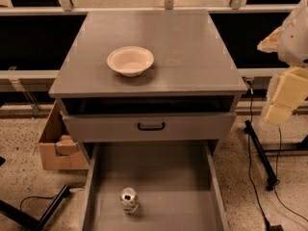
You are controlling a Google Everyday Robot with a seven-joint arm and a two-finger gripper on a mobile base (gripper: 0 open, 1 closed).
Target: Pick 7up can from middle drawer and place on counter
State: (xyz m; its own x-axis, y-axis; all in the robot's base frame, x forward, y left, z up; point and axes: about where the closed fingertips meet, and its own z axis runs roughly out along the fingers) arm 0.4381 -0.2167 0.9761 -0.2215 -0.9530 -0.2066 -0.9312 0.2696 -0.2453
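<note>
The 7up can (129, 199) stands upright on the grey floor of the open middle drawer (163, 177), near its front and left of centre; I see its silvery top and pale body. The counter (192, 57) is the broad grey cabinet top above. My gripper (281, 100), cream-coloured, hangs at the right edge of the view. It is beside the cabinet's right side, about level with the counter's front edge, and far from the can. It holds nothing that I can see.
A cream bowl (130, 60) sits on the counter, left of centre. A drawer front with a black handle (151, 126) is above the open drawer. A cardboard box (57, 146) stands on the floor at left. A black stand leg (260, 150) and cables lie at right.
</note>
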